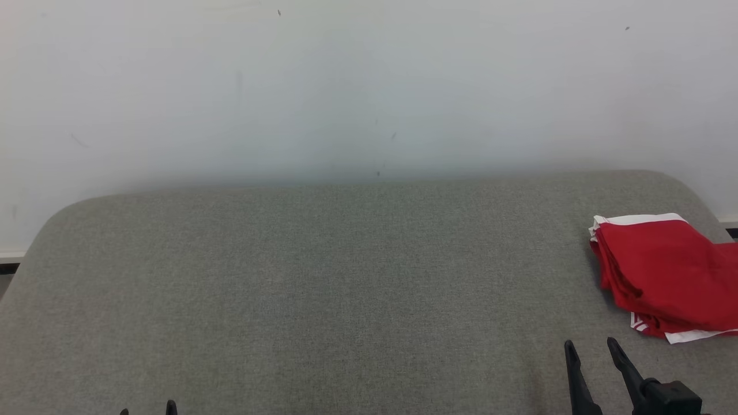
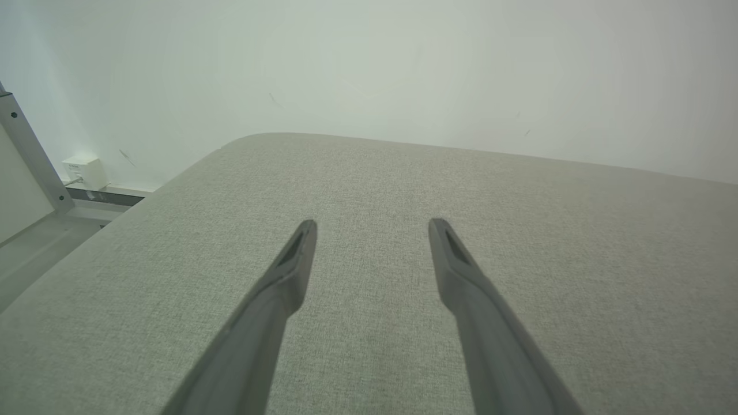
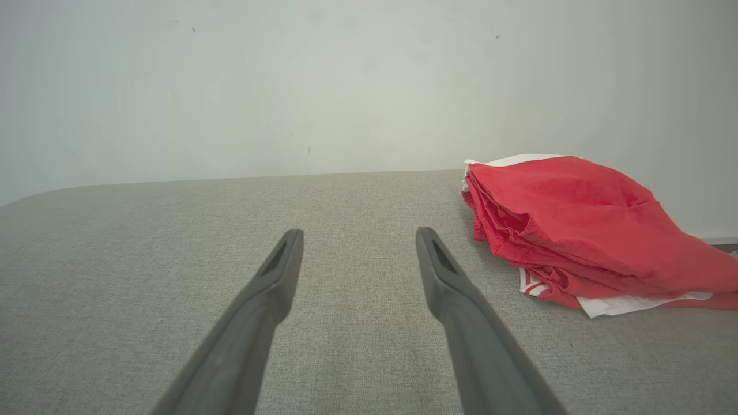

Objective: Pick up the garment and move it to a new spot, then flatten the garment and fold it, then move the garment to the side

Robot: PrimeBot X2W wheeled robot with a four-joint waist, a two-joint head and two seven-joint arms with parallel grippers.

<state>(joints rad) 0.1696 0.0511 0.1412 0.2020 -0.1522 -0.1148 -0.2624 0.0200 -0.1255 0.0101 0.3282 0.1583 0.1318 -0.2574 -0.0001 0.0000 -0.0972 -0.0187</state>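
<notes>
The garment (image 1: 669, 276) is red with white trim and lies folded in a thick stack at the far right of the grey fabric surface (image 1: 346, 276), partly cut off by the picture's edge. In the right wrist view the garment (image 3: 582, 225) sits to the right of and beyond my fingers. My right gripper (image 1: 591, 346) stands open just in front of the stack, empty; the right gripper (image 3: 358, 233) has its two fingers spread wide. My left gripper (image 1: 147, 409) peeks in at the lower left, and the left gripper (image 2: 372, 222) is open over bare fabric.
A pale wall (image 1: 346, 86) rises directly behind the surface. The surface's rounded back corners drop away at left and right. In the left wrist view a metal frame post (image 2: 29, 150) and a small white box (image 2: 83, 171) stand off the left edge, by the floor.
</notes>
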